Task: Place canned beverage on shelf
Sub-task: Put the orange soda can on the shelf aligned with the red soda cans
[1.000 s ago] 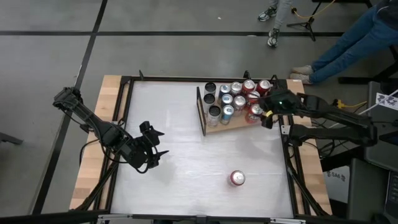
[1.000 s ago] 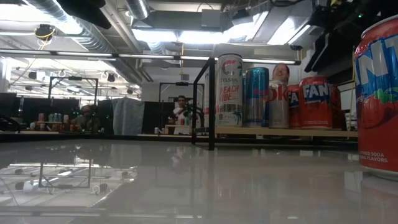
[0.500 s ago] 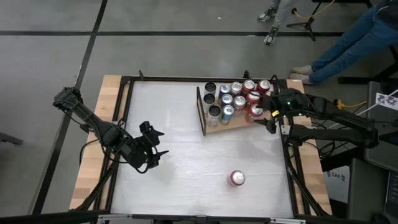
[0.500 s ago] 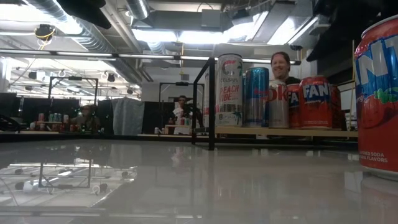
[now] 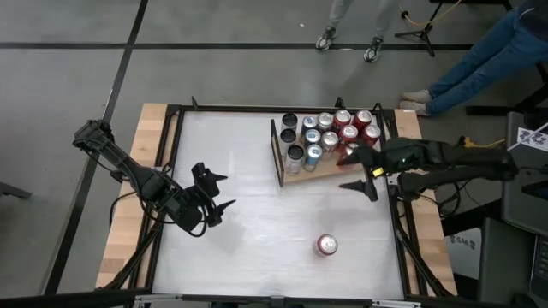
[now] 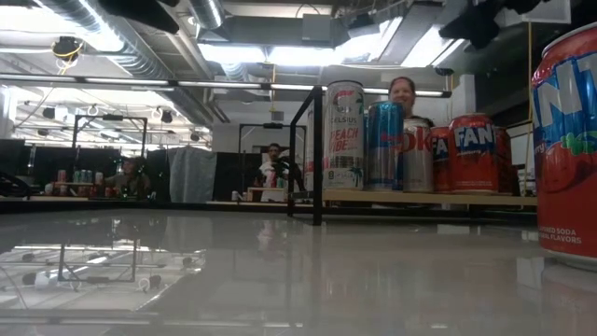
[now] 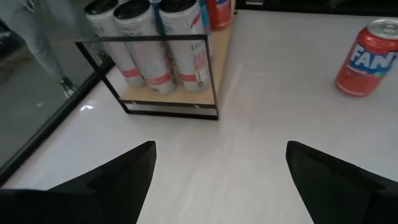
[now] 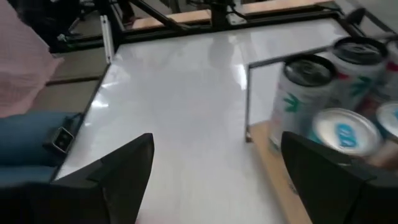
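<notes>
Mostly done: cans are crowding the shelf [image 5: 301, 177], but one red can [image 5: 326, 245] is sitting alone on the table [image 5: 240, 171], well apart. Right gripper [image 5: 358, 174] is hovering beside the shelf, fingers apart, empty; left gripper [image 5: 218, 192] is waiting far off, fingers also spread.

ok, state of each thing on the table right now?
shelf: loaded with upright cans
red can: upright, alone on the white table, off the shelf
left pincer: open, empty, over the table's left side
right pincer: open, empty, beside the shelf's near edge

Overhead, table-level and both wrist views share the shelf [image 5: 318, 175].
</notes>
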Action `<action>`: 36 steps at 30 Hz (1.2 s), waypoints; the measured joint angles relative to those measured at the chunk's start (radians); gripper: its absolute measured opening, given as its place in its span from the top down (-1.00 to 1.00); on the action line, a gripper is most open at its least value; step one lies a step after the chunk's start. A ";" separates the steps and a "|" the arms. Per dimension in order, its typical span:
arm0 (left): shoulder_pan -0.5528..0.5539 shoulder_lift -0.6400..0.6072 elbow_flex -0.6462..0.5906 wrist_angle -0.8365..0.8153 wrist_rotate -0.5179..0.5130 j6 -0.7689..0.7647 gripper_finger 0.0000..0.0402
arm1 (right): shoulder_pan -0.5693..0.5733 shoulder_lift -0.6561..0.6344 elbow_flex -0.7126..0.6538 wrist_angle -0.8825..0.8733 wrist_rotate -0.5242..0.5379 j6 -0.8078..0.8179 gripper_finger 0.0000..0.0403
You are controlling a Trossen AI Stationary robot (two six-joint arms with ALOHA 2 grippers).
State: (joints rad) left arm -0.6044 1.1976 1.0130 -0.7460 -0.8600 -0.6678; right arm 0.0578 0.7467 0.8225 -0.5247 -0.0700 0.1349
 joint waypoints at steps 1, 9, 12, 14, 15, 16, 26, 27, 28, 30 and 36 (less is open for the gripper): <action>0.001 0.000 0.000 0.000 -0.006 0.006 -0.75 | 0.027 0.012 0.000 0.018 0.020 0.017 -0.69; 0.029 0.000 0.000 0.000 -0.013 0.024 -0.75 | 0.172 0.123 0.000 0.112 0.060 0.168 -0.69; 0.036 0.000 0.000 0.000 -0.013 0.025 -0.75 | 0.206 0.166 0.000 0.162 0.060 0.203 -0.69; 0.037 0.000 0.000 0.000 -0.012 0.031 -0.75 | 0.222 0.192 0.000 0.194 0.058 0.209 -0.69; 0.037 0.000 0.000 0.000 -0.012 0.038 -0.75 | 0.230 0.206 0.000 0.219 0.050 0.209 -0.69; 0.037 0.000 0.000 0.000 -0.012 0.046 -0.75 | 0.235 0.218 0.000 0.244 0.044 0.209 -0.69; 0.037 0.000 0.000 0.000 -0.011 0.050 -0.75 | 0.303 0.286 0.000 0.476 0.045 0.283 -0.69; 0.037 0.000 0.000 0.000 -0.011 0.050 -0.75 | 0.315 0.286 0.000 0.473 0.068 0.283 -0.69; 0.037 0.000 0.000 0.000 -0.011 0.050 -0.75 | 0.329 0.286 0.000 0.470 0.093 0.283 -0.69; 0.037 0.000 0.000 0.000 -0.010 0.050 -0.75 | 0.360 0.286 0.000 0.471 0.142 0.283 -0.69; 0.037 0.000 0.000 0.000 -0.010 0.050 -0.75 | 0.459 0.286 0.002 0.468 0.282 0.283 -0.69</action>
State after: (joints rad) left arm -0.5678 1.1973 1.0130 -0.7460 -0.8704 -0.6182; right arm 0.5165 1.0330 0.8249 -0.0568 0.2123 0.4182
